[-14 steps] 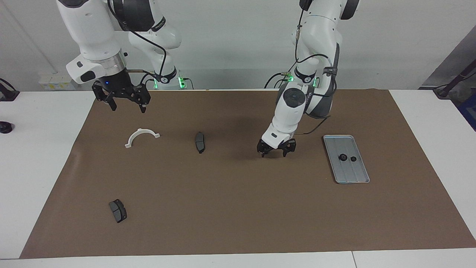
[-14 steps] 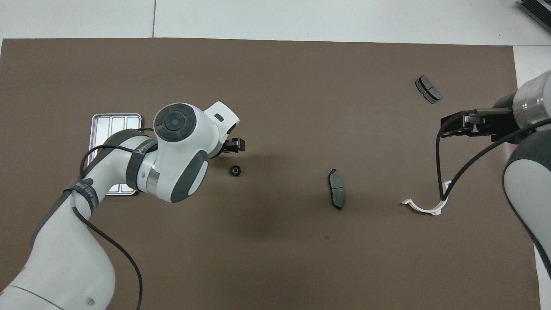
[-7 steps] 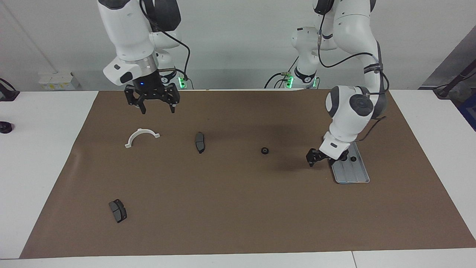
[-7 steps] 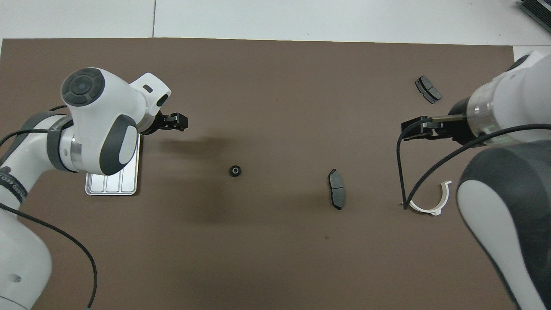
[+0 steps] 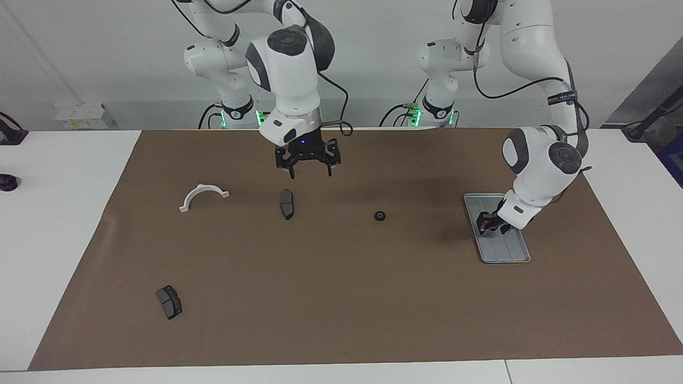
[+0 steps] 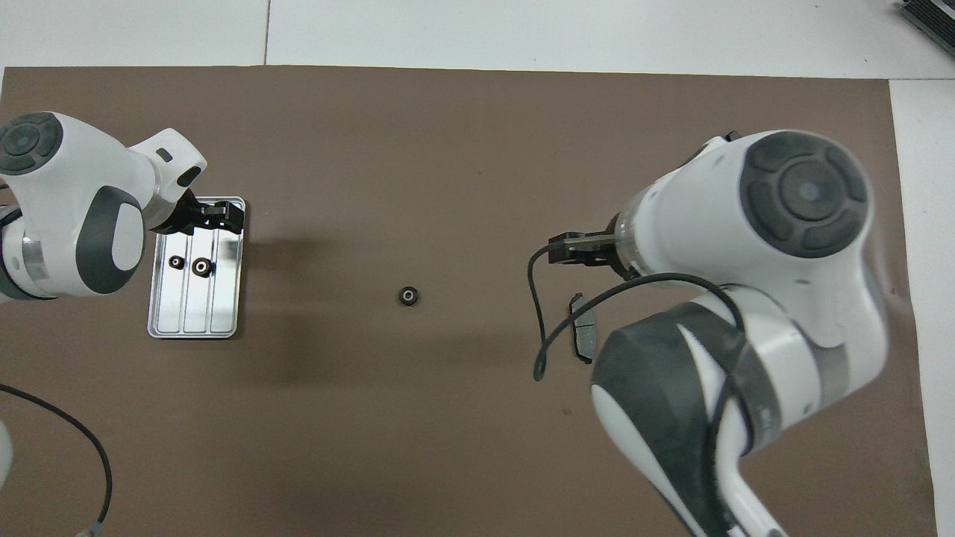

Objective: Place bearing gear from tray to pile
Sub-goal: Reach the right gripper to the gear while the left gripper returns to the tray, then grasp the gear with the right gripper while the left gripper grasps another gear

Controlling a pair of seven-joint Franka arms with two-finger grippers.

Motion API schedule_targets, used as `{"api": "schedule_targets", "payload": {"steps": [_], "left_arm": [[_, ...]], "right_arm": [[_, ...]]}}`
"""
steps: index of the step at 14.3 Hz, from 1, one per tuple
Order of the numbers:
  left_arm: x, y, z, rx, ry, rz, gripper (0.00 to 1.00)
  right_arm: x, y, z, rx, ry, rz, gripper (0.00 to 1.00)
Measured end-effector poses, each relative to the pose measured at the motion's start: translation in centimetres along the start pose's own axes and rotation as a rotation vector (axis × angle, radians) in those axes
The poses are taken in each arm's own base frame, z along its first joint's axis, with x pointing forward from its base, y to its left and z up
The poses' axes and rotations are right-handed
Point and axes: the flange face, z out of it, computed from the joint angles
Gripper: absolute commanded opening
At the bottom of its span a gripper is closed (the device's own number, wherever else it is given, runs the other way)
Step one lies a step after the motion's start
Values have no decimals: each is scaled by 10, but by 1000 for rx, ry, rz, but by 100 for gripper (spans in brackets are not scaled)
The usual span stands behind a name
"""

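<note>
The left gripper [image 5: 492,228] is held low over the ridged silvery tray [image 6: 226,313], its fingers partly open and closing; two round black bearing gears [image 6: 201,265] lie there. A third gear [image 5: 380,216] sits on the brown mat [image 5: 341,298]. The right gripper [image 5: 308,169], fingers parted and empty, is held above a curved grey pad [image 5: 286,204].

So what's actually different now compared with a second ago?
The left gripper moved away from a small black gear on the brown mat, then swung back over the tray, where two more gears lie. The right gripper moved from near the white bracket to above a dark pad. The bracket, both pads and the tray stayed put.
</note>
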Motion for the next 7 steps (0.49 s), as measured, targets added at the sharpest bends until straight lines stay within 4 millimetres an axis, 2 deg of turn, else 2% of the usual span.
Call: {"api": "schedule_targets", "payload": {"steps": [3, 7], "left_arm": [[-5, -11, 7, -1, -16, -17, 61], [-6, -22, 6, -2, -14, -33, 61]], "right_arm": [[-8, -53, 41, -8, 7, 31, 100], [-13, -109, 102, -16, -1, 32, 100]]}}
